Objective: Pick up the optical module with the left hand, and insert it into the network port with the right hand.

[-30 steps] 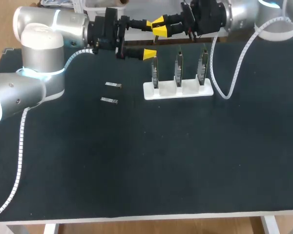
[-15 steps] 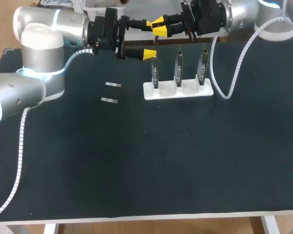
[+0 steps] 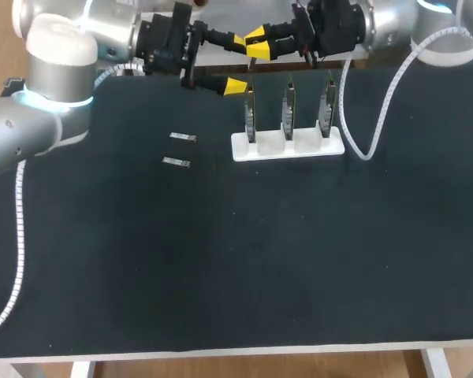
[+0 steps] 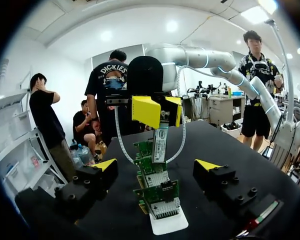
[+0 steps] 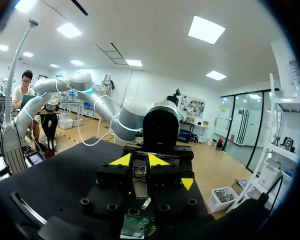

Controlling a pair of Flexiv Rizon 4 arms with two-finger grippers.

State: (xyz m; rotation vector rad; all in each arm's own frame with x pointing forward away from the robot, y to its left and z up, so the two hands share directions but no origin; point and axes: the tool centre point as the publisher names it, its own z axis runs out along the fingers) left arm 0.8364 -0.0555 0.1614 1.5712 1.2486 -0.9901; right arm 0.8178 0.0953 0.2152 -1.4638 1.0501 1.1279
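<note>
Nearest on the black worktop [image 3: 221, 260] lie two loose modules [image 3: 176, 162], small and silvery, flat, one behind the other with a gap between them, to the left of the white stand [image 3: 288, 147]. (They are too small to tell apart from the held one.) The single stand carries three upright circuit boards [image 3: 288, 110] in a row, spaced apart. A white coiled cable [image 3: 363, 146] from the right arm droops onto the worktop just beside the stand's right end.

Farther back, over the worktop's far edge and above the leftmost board, the two grippers meet tip to tip. The left gripper [image 3: 236, 61] has its fingers spread wide and holds nothing. In its wrist view the three boards line up ahead between those fingers, the closest showing a finned metal heatsink, and they stand lower than both grippers. The right gripper [image 3: 259, 43] has its fingers clamped on the one optical module [image 4: 160, 142], which hangs downward from the yellow tips. In the right wrist view it is above a board and clear of it.
</note>
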